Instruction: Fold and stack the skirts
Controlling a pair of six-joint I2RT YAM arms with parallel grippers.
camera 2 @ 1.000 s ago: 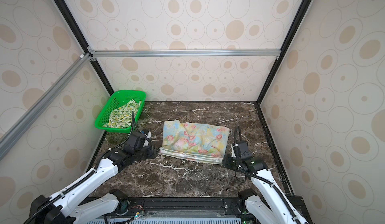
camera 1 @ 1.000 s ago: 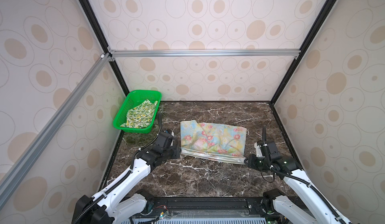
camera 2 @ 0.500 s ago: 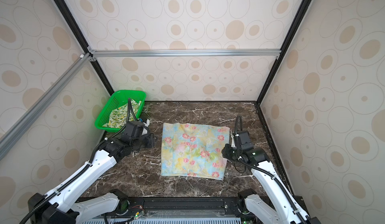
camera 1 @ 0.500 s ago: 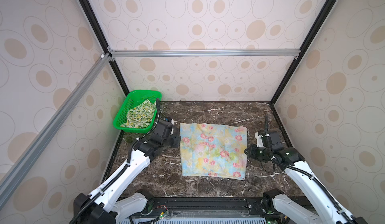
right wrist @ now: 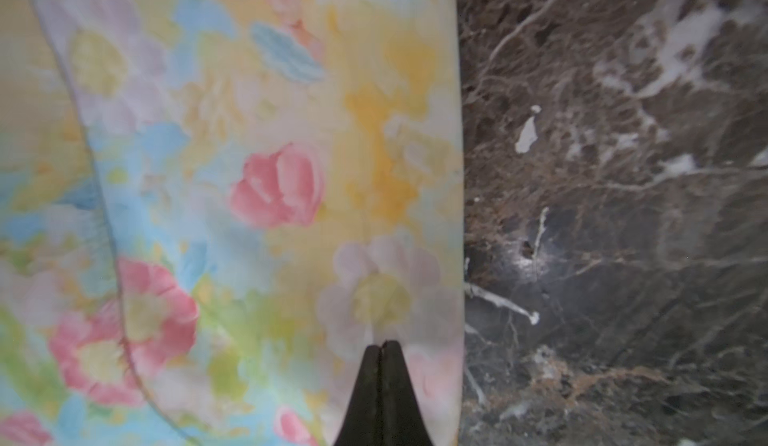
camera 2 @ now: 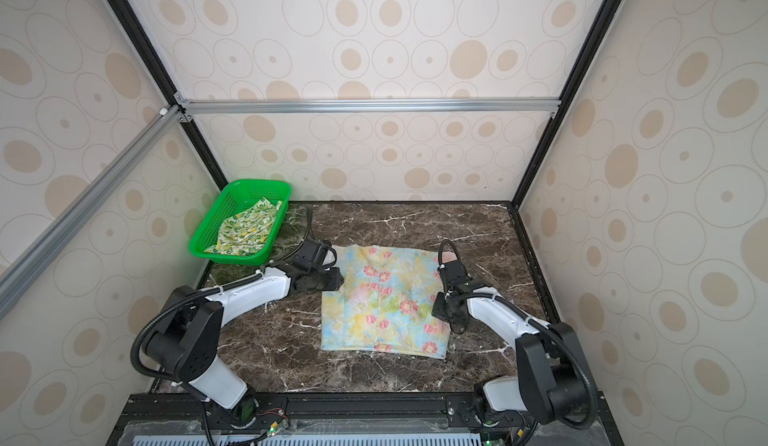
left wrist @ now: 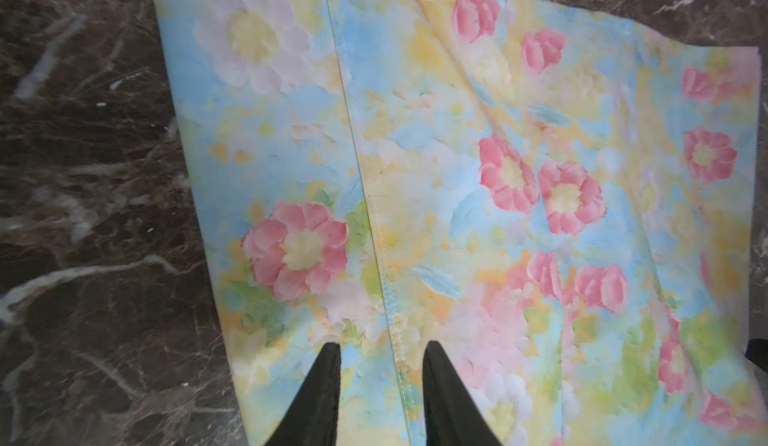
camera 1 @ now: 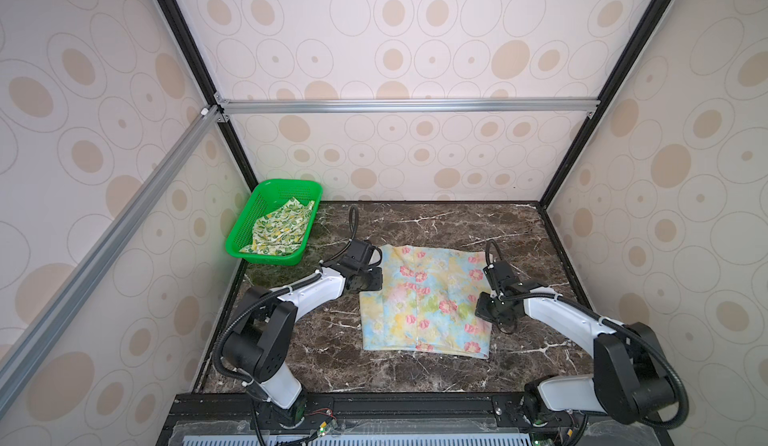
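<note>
Dark marble table (camera 1: 415, 375) fills the floor of a booth with spotted walls. The floral skirt (camera 1: 424, 298) lies spread flat at the middle of the table. The lemon skirt (camera 1: 282, 228) sits crumpled in the green basket (camera 1: 266, 259) at the far left corner.

The floral skirt lies between the two arms. Its centre seam runs from the far edge toward the near edge, and the wider end, probably the hem, faces the far edge.

The left gripper (left wrist: 380, 346) is over the skirt's left side near its far corner, jaws spread with the seam between them. The right gripper (right wrist: 380, 344) is just inside the skirt's right edge, jaws pressed together. I cannot tell whether it has caught any cloth.

Each arm is nearer its own side, so a fold along or across that seam looks within reach.
</note>
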